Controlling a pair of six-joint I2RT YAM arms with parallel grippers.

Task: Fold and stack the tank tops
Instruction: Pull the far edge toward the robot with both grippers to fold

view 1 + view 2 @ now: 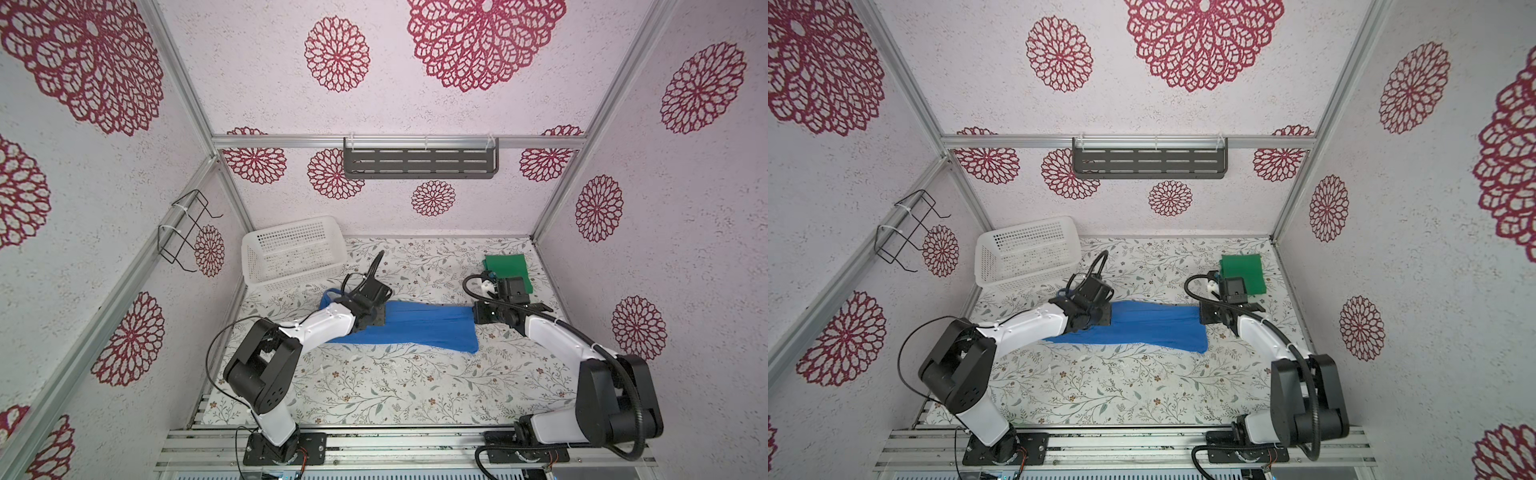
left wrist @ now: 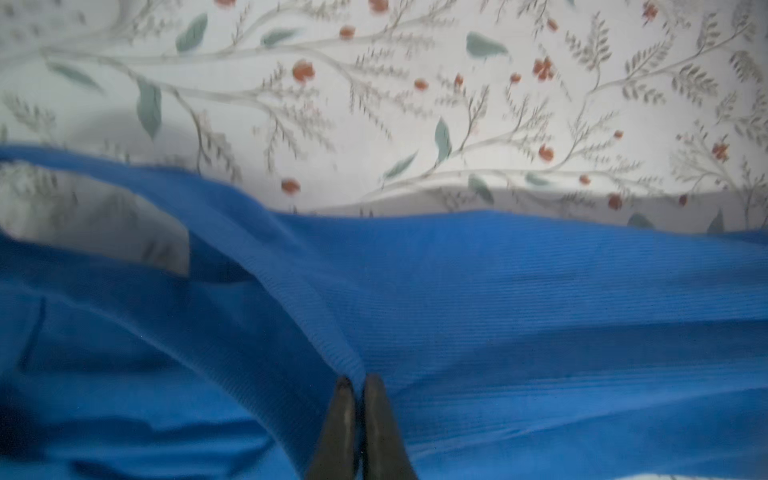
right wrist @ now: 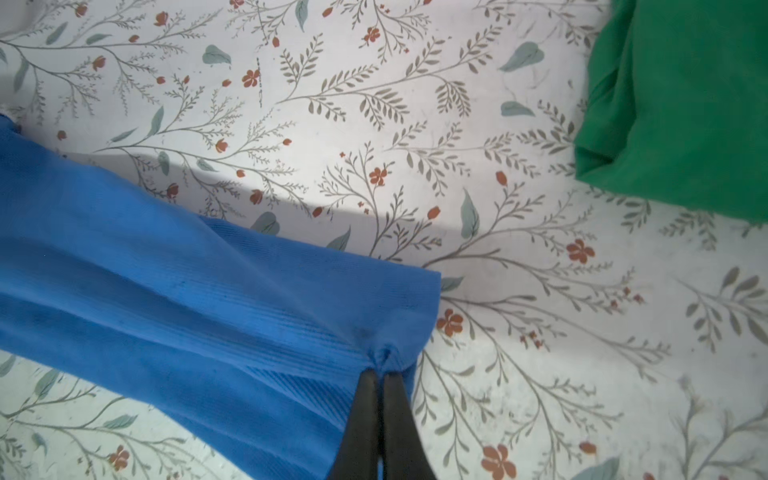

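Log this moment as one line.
left gripper: shut on blue tank top | right gripper: shut on blue tank top, opposite end | green tank top: folded, lying apart

Bright, even light; soft shadows; left wrist view motion-blurred.

A white perforated plastic basket (image 1: 291,279) is sitting in the far left corner of the pale, floral-patterned bench (image 1: 374,386). A dark slotted metal shelf (image 1: 419,162) is hanging on the back wall, and a black wire rack (image 1: 185,232) is hanging on the left wall.
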